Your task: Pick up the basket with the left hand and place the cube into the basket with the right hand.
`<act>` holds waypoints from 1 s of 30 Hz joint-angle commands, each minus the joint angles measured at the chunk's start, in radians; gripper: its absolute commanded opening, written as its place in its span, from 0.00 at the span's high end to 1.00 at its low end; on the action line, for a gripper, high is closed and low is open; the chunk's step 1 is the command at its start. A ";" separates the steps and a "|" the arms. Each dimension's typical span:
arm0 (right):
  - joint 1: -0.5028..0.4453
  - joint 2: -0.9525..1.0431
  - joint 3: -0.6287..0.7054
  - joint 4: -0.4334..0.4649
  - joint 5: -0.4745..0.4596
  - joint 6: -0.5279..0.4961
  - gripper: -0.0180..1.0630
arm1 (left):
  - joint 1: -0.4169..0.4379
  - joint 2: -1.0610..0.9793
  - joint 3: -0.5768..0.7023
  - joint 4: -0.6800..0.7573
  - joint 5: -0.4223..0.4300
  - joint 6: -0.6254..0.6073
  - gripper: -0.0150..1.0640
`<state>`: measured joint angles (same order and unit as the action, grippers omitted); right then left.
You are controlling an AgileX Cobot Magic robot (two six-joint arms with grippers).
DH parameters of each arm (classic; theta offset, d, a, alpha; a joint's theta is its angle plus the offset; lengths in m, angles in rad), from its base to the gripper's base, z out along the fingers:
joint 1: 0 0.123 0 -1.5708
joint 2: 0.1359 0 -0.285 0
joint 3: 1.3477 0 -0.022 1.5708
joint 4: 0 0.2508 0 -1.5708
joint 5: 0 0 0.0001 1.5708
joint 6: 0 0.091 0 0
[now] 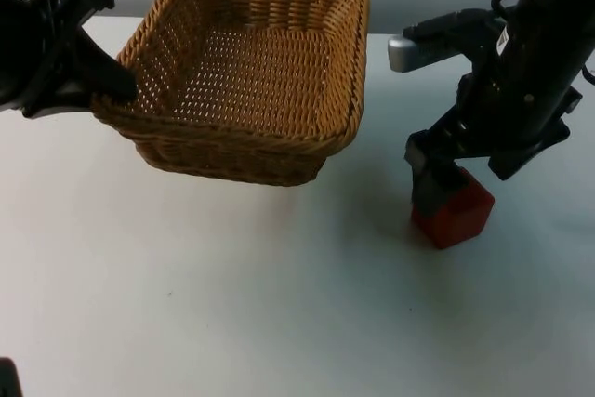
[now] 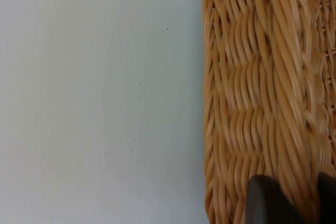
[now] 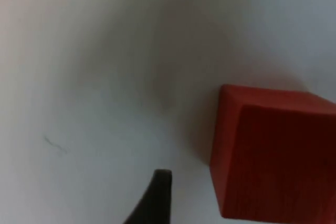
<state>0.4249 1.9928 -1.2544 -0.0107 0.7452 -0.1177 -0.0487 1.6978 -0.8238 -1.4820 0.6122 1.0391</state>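
The left gripper (image 1: 116,90) is clamped on the rim of the square woven wicker basket (image 1: 246,76) to hold it lifted, while the right gripper (image 1: 446,188), fingers spread, straddles the red cube (image 1: 457,213) resting on the white table (image 1: 232,304), probably to grasp it.

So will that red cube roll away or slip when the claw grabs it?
Probably not. The red cube sits flat on the white table, and its flat faces and sharp edges suggest it slides rather than rolls. Its matte, rigid-looking sides should give the right gripper firm hold; it looks light.
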 commanded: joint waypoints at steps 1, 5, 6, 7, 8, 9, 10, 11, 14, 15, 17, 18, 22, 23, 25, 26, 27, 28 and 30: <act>0.003 -0.001 -0.005 -0.020 -0.014 0.014 0.17 | -0.002 -0.014 0.001 -0.029 0.021 0.001 0.99; -0.002 0.001 -0.005 -0.026 -0.025 0.021 0.18 | -0.002 -0.014 0.001 -0.029 0.021 0.001 0.99; -0.006 0.001 -0.005 -0.026 -0.034 0.036 0.18 | -0.002 -0.014 0.001 -0.029 0.021 0.001 0.99; -0.006 0.001 -0.005 -0.026 -0.037 0.040 0.18 | -0.002 -0.014 0.001 -0.029 0.021 0.001 0.99; -0.011 0.006 -0.005 -0.018 -0.043 0.039 0.18 | -0.002 -0.014 0.001 -0.029 0.021 0.001 0.99; -0.016 0.006 -0.005 -0.012 -0.046 0.039 0.18 | -0.002 -0.014 0.001 -0.029 0.021 0.001 0.99; -0.018 0.009 -0.005 -0.010 -0.052 0.039 0.18 | -0.002 -0.014 0.001 -0.029 0.021 0.001 0.99; -0.018 0.009 -0.005 -0.010 -0.052 0.039 0.18 | -0.002 -0.014 0.001 -0.029 0.021 0.001 0.99; -0.018 0.009 -0.005 -0.012 -0.067 0.039 0.18 | -0.002 -0.014 0.001 -0.029 0.021 0.001 0.99; -0.018 0.009 -0.005 -0.012 -0.071 0.039 0.18 | -0.002 -0.014 0.001 -0.029 0.021 0.001 0.99; -0.018 0.009 -0.005 -0.012 -0.076 0.039 0.18 | -0.002 -0.014 0.001 -0.029 0.021 0.001 0.99; -0.018 0.009 -0.005 -0.012 -0.078 0.039 0.18 | -0.002 -0.014 0.001 -0.029 0.021 0.001 0.99; -0.018 0.009 -0.005 -0.012 -0.089 0.039 0.18 | -0.002 -0.014 0.001 -0.029 0.021 0.001 0.99; -0.018 0.011 -0.005 -0.012 -0.089 0.039 0.18 | -0.002 -0.014 0.001 -0.029 0.021 0.001 0.99; -0.018 0.018 -0.005 -0.012 -0.089 0.039 0.18 | -0.002 -0.014 0.001 -0.029 0.021 0.001 0.99; -0.018 0.025 -0.005 -0.010 -0.087 0.039 0.18 | -0.002 -0.014 0.001 -0.029 0.021 0.001 0.99; -0.018 0.038 -0.005 -0.010 -0.083 0.039 0.18 | -0.002 -0.014 0.001 -0.029 0.021 0.001 0.99; -0.018 0.043 -0.005 -0.006 -0.081 0.039 0.18 | -0.002 -0.014 0.001 -0.029 0.021 0.001 0.99; -0.018 0.057 -0.005 0.004 -0.078 0.039 0.18 | -0.002 -0.014 0.001 -0.029 0.021 0.001 0.99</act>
<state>0.4126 2.0414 -1.2544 -0.0137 0.6654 -0.0826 -0.0487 1.6978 -0.8238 -1.4820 0.6122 1.0391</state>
